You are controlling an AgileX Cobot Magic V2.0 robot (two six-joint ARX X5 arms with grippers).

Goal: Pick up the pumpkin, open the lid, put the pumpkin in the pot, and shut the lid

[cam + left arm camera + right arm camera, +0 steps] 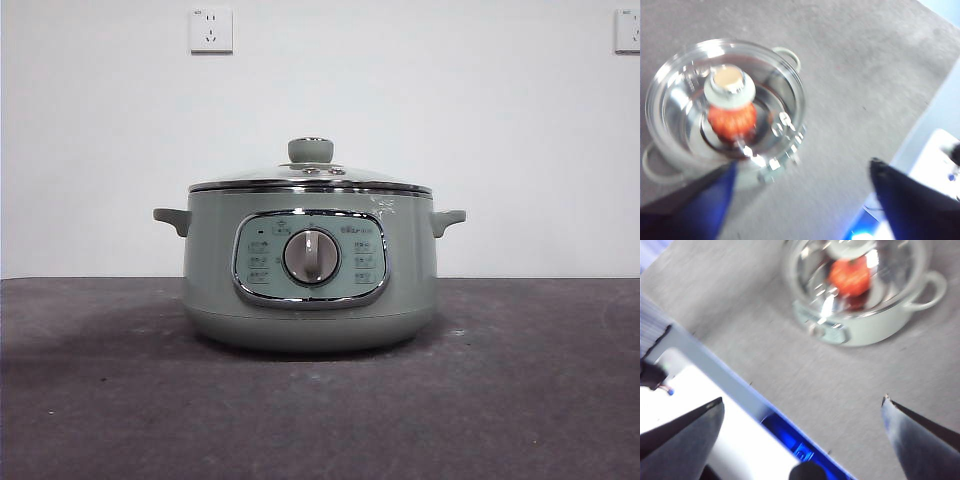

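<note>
The sage-green pot (310,300) stands in the middle of the dark table with the glass lid (311,178) sitting on its rim, knob up. Through the glass, the orange pumpkin (732,120) lies inside the pot (785,52), partly behind the lid (685,95) and its knob; the right wrist view also shows the pumpkin (850,276) in the pot (870,327) under the lid (810,262). My left gripper (802,185) hovers high above and to the side of the pot, open and empty. My right gripper (802,407) is also raised well away from the pot, open and empty.
Grey felt covers the table (520,400). A white wall with two power sockets (211,30) is behind. The table's edge (740,385) and white equipment beyond it show in both wrist views.
</note>
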